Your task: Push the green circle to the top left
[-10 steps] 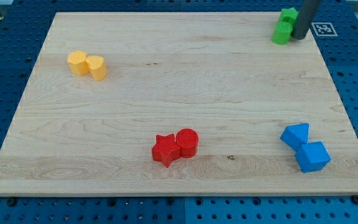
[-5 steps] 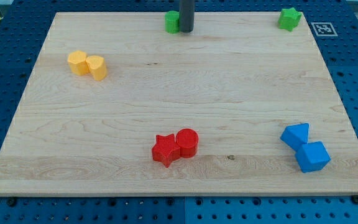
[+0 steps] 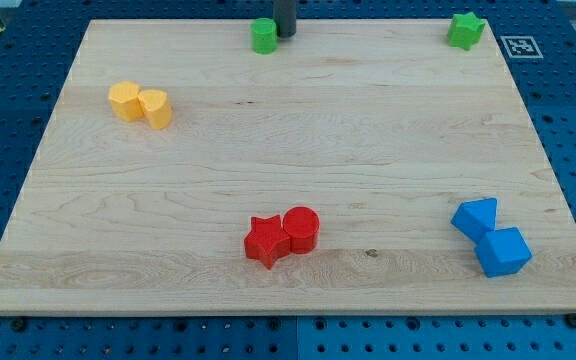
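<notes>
The green circle (image 3: 263, 36) sits near the top edge of the wooden board (image 3: 288, 160), a little left of the middle. My tip (image 3: 285, 34) stands just to the right of it, close to or touching its right side. A green star (image 3: 465, 30) lies at the board's top right, apart from the circle.
Two yellow blocks (image 3: 140, 104) lie side by side at the upper left. A red star (image 3: 266, 241) and a red circle (image 3: 301, 229) touch near the bottom middle. Two blue blocks (image 3: 492, 236) sit at the lower right. A marker tag (image 3: 520, 46) lies off the board's top right.
My tip has swept the green circle leftward along the top edge, from beside the green star to left of the middle. The green star stayed at the top right.
</notes>
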{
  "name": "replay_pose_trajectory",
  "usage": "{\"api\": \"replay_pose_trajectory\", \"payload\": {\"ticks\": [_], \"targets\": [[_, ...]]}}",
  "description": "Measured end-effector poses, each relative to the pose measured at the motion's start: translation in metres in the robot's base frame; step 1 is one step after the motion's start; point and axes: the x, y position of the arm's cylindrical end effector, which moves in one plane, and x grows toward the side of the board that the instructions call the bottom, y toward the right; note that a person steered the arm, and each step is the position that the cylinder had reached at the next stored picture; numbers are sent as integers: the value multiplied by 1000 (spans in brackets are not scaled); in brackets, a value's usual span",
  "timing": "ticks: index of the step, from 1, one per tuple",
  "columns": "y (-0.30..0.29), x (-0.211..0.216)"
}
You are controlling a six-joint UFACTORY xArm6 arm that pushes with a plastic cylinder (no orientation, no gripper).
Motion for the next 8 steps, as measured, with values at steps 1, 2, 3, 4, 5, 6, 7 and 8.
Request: {"api": "replay_pose_trajectory", "payload": {"ticks": [1,2,3,4,5,6,7,8], "targets": [[0,2],[-12,2],[-45,2],[-54,2],[-27,23],[-27,43],[-41,44],[-71,44]]}}
